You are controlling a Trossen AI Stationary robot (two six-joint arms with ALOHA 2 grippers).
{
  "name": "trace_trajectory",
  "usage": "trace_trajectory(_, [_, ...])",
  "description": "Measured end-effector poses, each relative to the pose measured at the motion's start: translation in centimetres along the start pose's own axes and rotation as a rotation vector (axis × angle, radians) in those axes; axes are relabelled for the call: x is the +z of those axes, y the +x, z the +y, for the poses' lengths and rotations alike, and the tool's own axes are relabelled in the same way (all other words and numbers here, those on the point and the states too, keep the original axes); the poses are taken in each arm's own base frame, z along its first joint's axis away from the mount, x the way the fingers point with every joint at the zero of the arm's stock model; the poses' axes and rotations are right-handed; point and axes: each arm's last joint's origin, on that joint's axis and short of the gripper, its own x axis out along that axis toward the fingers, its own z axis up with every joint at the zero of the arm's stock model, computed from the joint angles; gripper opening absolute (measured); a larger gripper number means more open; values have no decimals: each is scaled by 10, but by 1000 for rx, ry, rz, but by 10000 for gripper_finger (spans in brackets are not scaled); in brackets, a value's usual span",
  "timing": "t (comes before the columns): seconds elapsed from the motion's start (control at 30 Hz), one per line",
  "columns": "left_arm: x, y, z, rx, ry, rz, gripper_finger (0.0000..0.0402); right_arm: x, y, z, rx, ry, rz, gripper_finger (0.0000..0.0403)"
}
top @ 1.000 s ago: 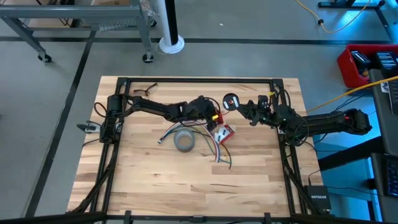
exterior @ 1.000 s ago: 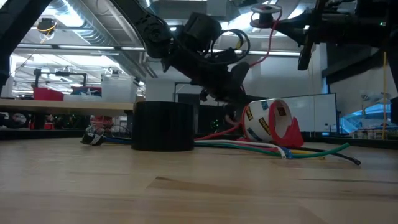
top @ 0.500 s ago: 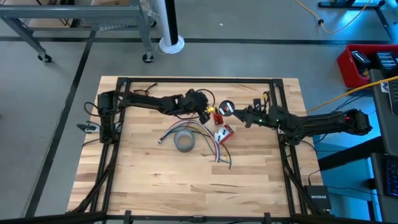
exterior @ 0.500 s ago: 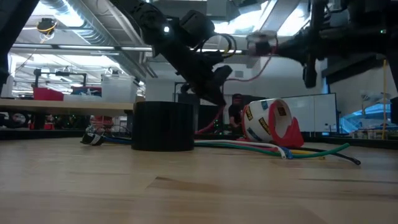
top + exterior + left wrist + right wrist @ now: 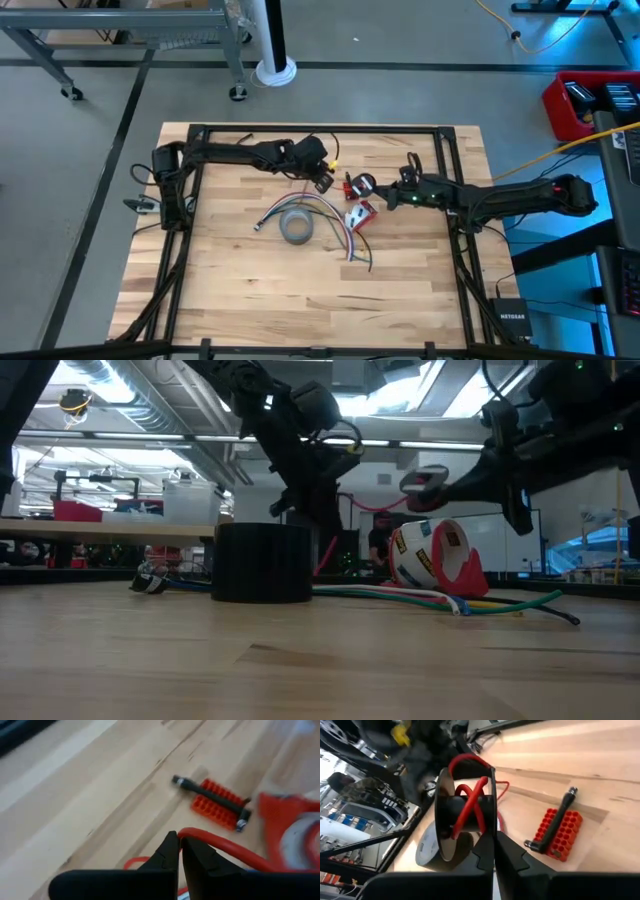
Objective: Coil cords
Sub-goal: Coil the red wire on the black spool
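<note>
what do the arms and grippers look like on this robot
Both arms are dark, nearly black, built of slim jointed segments with black cables looped alongside. The left arm shows a yellow tag near its wrist; the right arm ends in a bulkier rounded segment by its base. Each gripper, left and right, has two matte black fingers tapering to pointed tips.

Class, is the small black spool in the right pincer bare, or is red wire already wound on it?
Partly wound: a few turns of red wire cross the spool's core; most of it looks bare.

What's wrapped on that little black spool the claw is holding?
A red wire loops around the spool's core. The right claw grips its rim. The spool's far side is hidden.
</note>
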Motion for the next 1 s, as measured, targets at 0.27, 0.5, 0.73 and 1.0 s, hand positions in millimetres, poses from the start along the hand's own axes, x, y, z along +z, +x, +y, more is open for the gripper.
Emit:
trace_trajectory(0.27, [13, -2, 9, -30, -97, -21, 0, -5, 5, -4, -18, -2, 59, 1])
trace_trajectory(0.5, [18, 11, 17, -54, -185, 1, 0, -9, 10, -3, 22, 19, 112, 1])
trace_trajectory(0.73, [36, 32, 22, -101, -261, 14, 0, -15, 16, -10, -28, 44, 158, 1])
trace_trajectory(1.0, [77, 22, 25, -139, -293, -108, 0, -15, 20, -9, -67, 61, 181, 1])
